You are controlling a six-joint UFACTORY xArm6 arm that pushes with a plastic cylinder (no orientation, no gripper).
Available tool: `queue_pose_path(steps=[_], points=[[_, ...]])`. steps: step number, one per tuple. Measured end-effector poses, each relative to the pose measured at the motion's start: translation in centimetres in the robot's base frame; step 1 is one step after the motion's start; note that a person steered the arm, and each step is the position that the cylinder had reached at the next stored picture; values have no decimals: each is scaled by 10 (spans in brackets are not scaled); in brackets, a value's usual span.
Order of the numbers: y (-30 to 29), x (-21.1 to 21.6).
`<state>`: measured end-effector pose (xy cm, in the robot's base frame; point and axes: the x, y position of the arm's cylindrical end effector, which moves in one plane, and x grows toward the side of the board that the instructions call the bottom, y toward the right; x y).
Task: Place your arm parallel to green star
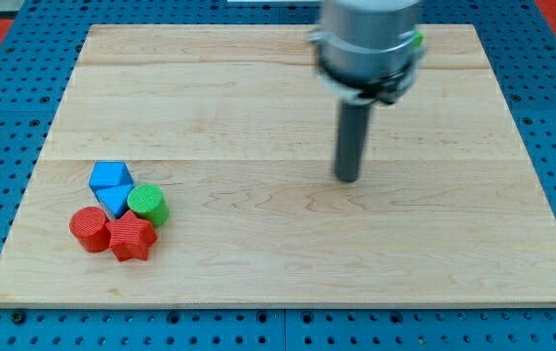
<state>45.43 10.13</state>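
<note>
On the table (258,97), five blocks huddle touching one another in the near left corner: the blue block (110,175) lies farthest back, the blue triangle (114,201) is just in front of it, the green cylinder (147,206) is at the triangle's right, and the red cylinder (90,229) and red star (131,237) lie nearest, cylinder left of star. My tip (347,178) is moving, right of the table's middle, well apart from that cluster. A green block (417,41), mostly hidden behind the arm, lies near the far edge, beyond the tip and slightly to its right.
</note>
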Motion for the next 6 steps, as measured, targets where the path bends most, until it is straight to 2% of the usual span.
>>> queue_pose_path(steps=[1, 2, 3, 4, 5, 6], points=[[56, -16], [144, -37], [203, -85], [224, -122], [219, -147], [191, -183]])
